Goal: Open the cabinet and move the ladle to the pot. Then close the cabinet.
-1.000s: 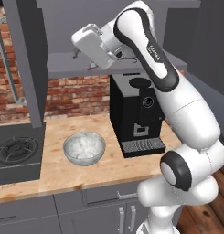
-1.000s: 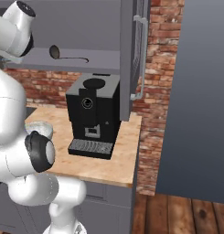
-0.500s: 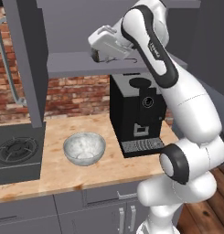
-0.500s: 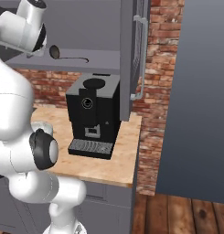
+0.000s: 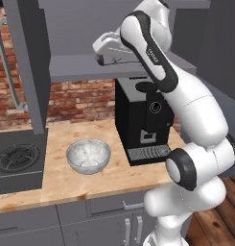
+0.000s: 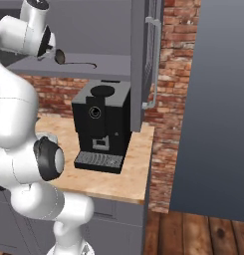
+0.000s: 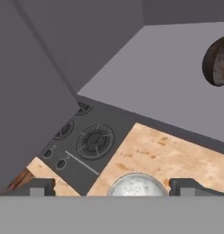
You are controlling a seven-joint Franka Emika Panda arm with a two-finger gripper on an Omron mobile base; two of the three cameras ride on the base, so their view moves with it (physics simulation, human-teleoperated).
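Note:
The cabinet (image 5: 28,62) stands with both doors swung out; its right door (image 6: 142,55) carries a long silver bar handle. On its lower shelf (image 6: 101,69) lies the ladle (image 6: 60,57), dark bowl to the left and thin handle running right. My gripper (image 6: 47,50) hovers at the shelf's front edge, just left of the ladle's bowl and not touching it. In the hand view the gripper (image 7: 113,187) is open with nothing between its fingertips, and the ladle's bowl (image 7: 217,61) sits at the right edge. From the left, the gripper (image 5: 103,58) is level with the shelf. The pot is in view.
A black coffee machine (image 5: 145,120) stands on the wooden counter (image 5: 56,185) below the shelf. The metal pot (image 5: 88,156) rests left of it, and a stove (image 5: 13,161) lies at the far left. The left door's handle (image 5: 6,67) hangs over the stove.
The hand has swung right and inward to the shelf's front edge, ending close beside the ladle's bowl. The jaws stayed open. The ladle has not moved.

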